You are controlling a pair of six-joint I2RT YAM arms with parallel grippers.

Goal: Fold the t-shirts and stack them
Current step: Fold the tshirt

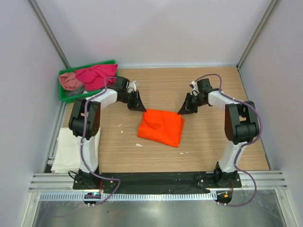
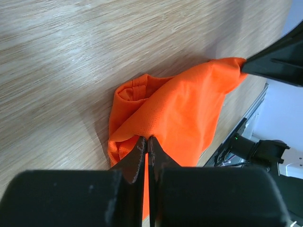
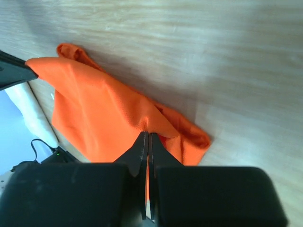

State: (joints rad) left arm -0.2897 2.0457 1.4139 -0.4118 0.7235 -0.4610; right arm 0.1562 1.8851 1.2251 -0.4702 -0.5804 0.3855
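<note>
The bright orange t-shirt (image 1: pixel 161 126) lies folded in the middle of the table. My left gripper (image 1: pixel 140 108) is shut on its far left corner, and the cloth (image 2: pixel 180 113) stretches away from the jaws in the left wrist view. My right gripper (image 1: pixel 182 110) is shut on its far right corner, with the cloth (image 3: pixel 94 104) pulled taut in the right wrist view. A white t-shirt (image 1: pixel 68 149) lies folded at the left edge. Magenta (image 1: pixel 97 75) and dusty pink (image 1: pixel 70 81) t-shirts lie crumpled in the tray.
The green plastic tray (image 1: pixel 64 97) stands at the far left corner. Grey walls close in the table on three sides. Small white scraps (image 1: pixel 139 144) lie on the wood near the orange shirt.
</note>
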